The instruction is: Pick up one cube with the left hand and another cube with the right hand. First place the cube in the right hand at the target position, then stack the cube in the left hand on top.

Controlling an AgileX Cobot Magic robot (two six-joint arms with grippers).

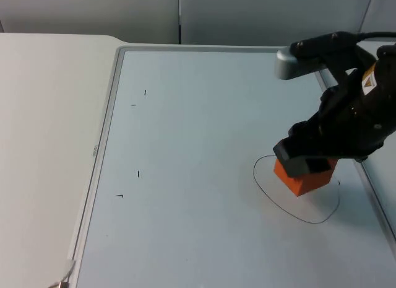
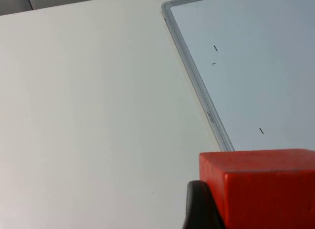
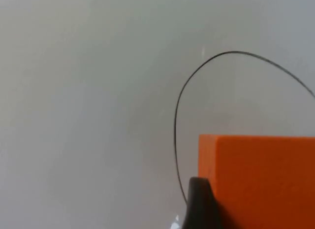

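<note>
An orange cube hangs over the black drawn ring on the whiteboard, and my right gripper is shut on it from above. The cube does not touch the board. In the right wrist view the orange cube is beside a black fingertip, with the ring curving around it. A red cube is held in my left gripper, one black fingertip pressed to its side. It hangs over the white table close to the whiteboard's grey frame.
The whiteboard with its grey frame covers most of the table and carries a few small black marks. Bare white table lies to its left. The grey partition wall closes the back.
</note>
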